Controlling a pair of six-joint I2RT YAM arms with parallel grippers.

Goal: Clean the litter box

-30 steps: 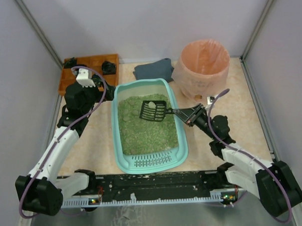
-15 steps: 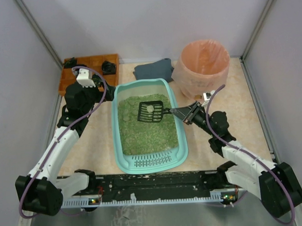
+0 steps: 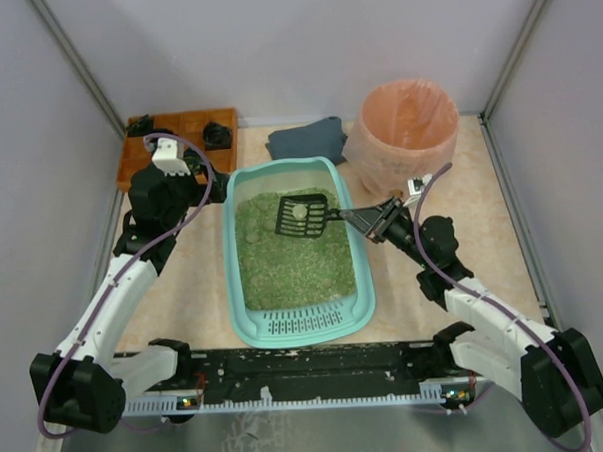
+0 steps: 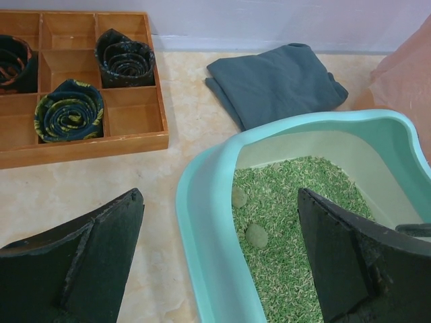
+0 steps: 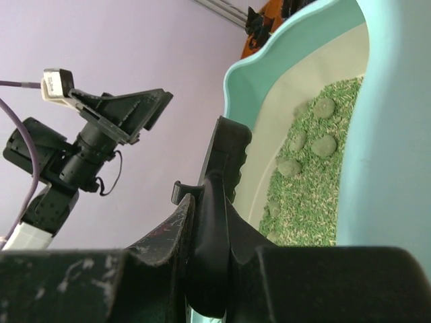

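The light teal litter box (image 3: 234, 259) holds green litter and sits in the middle of the table. A black slotted scoop (image 3: 303, 216) hovers over its far half with a pale clump (image 3: 296, 212) on the blade. My right gripper (image 3: 378, 221) is shut on the scoop's handle (image 5: 217, 229) beside the box's right wall. My left gripper (image 4: 220, 196) stands open above the table, just left of the box's far-left rim (image 4: 202, 222). Round clumps (image 4: 256, 235) lie in the litter by that corner, with more clumps (image 5: 324, 145) in the right wrist view.
A round bin lined with a pink bag (image 3: 407, 131) stands at the back right, close to my right arm. A folded grey cloth (image 3: 308, 139) lies behind the box. A brown wooden tray (image 3: 182, 126) with dark rolled pieces sits at the back left. Walls enclose both sides.
My right gripper has raised the scoop slightly, with the clump still on it. The left arm has not moved.
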